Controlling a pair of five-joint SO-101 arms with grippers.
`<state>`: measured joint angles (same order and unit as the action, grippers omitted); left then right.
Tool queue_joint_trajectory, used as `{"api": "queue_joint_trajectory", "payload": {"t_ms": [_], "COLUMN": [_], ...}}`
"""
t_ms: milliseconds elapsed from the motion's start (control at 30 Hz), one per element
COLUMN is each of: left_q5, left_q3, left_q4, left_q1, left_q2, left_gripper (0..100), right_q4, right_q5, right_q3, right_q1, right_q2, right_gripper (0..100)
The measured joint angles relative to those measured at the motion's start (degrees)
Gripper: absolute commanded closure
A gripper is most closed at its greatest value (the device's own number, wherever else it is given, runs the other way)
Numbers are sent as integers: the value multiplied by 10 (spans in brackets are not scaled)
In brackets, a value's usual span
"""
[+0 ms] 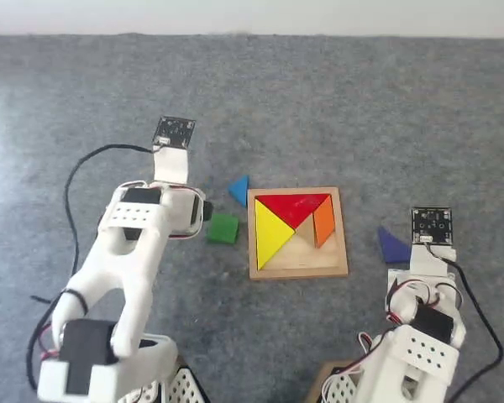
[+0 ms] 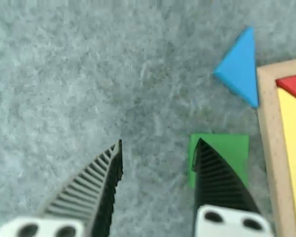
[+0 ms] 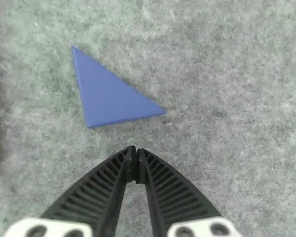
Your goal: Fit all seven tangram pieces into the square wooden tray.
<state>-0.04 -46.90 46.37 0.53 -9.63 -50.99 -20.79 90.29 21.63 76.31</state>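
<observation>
Care pays here: your left hand (image 2: 159,143) hangs part open, off-centre over the green square (image 2: 234,148) lying near the tray (image 2: 269,148), well in from the edges of the table (image 1: 361,101), so straddle the square evenly before you close.

Two arms, grippers pointing down.
The left arm (image 1: 126,252) stretches out, left gripper (image 2: 159,144) part open; right arm (image 1: 424,340) tucked back, right gripper (image 3: 133,149) pinched closed.

Six coloured tangram pieces (image 1: 223,228); one tray (image 1: 298,274); two arms (image 1: 126,252).
</observation>
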Motion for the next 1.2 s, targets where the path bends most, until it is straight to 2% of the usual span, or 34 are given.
{"api": "queue_joint_trajectory", "payload": {"t_ms": [267,767,1100,1200], "left_q5": [-3,0,0,-2], "left_q3": [4,4,95,113], "left_q4": [45,45,76,80], "left_q1": [-71,-85,-85,-82], "left_q2": [18,20,140,164], "left_gripper": [776,756,733,775], "right_q4": [0,0,0,0], "right_q5": [0,0,0,0], "right_q3": [0,0,0,0], "right_q1": [0,0,0,0], "right_q2": [0,0,0,0], "right_gripper": [990,990,990,990]}}
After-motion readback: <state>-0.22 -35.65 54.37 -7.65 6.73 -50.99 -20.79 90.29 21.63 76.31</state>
